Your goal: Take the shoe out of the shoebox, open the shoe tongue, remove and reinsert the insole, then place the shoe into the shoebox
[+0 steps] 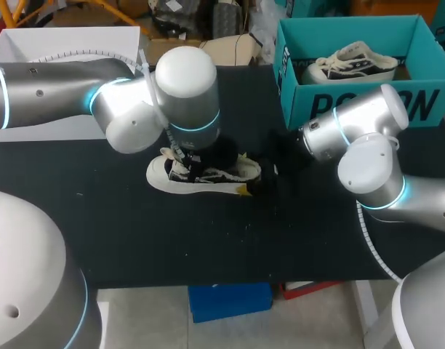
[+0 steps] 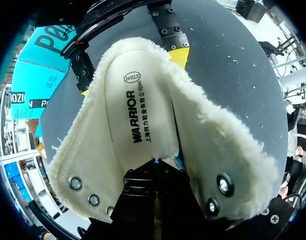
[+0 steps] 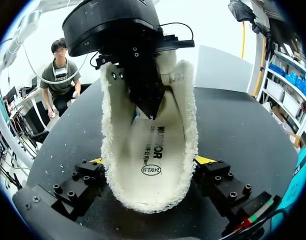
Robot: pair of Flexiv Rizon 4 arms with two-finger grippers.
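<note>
A fleece-lined shoe [image 1: 226,175] lies on the black table [image 1: 135,233], with its tongue spread wide. Its white insole [image 2: 138,100] lies inside, print facing up. My left gripper [image 2: 155,162] is shut and reaches down into the shoe, its tips on the insole [image 3: 153,150] near the middle; I cannot see whether they pinch it. My right gripper [image 3: 150,161] comes in from the heel end, and its yellow-tipped fingers [image 3: 205,160] press the heel from both sides. A second shoe [image 1: 350,62] sits in the teal shoebox [image 1: 353,105] at the back right.
A white box [image 1: 62,43] stands at the back left behind my left arm. The shoebox's printed front wall [image 1: 283,65] stands up just behind my right arm's wrist.
</note>
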